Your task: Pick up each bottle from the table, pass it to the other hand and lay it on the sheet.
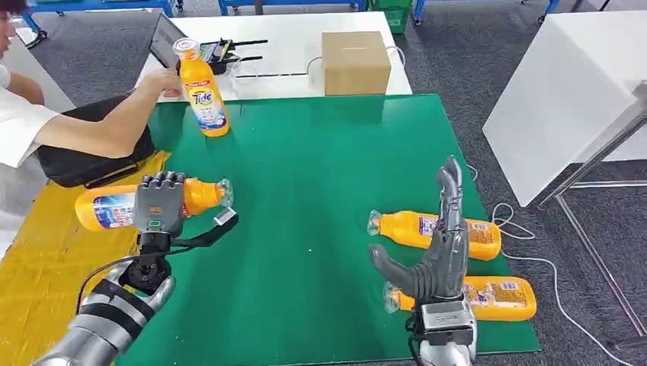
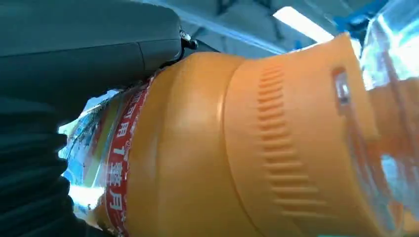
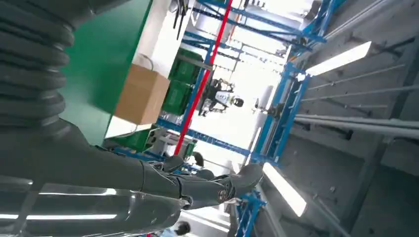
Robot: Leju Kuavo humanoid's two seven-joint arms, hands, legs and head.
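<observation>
My left hand [image 1: 159,203] grips an orange detergent bottle [image 1: 107,209] sideways, above the edge where the yellow sheet [image 1: 46,267] meets the green mat [image 1: 305,198]; its clear-wrapped cap points right. Up close, the bottle [image 2: 237,148] shows its orange neck under my dark hand [image 2: 74,54]. My right hand [image 1: 439,244] stands open, fingers up, over the mat's right part, holding nothing. Two more orange bottles lie on the mat beside it: one [image 1: 435,229] behind the hand, one [image 1: 488,297] nearer the front edge. A fourth bottle [image 1: 202,88] stands upright at the mat's back left.
A person's hand [image 1: 156,80] rests by the upright bottle, the arm coming in from the left. A cardboard box [image 1: 355,61] sits on the white table behind the mat. A black bag [image 1: 84,152] lies left of the mat. A white table [image 1: 564,91] stands at the right.
</observation>
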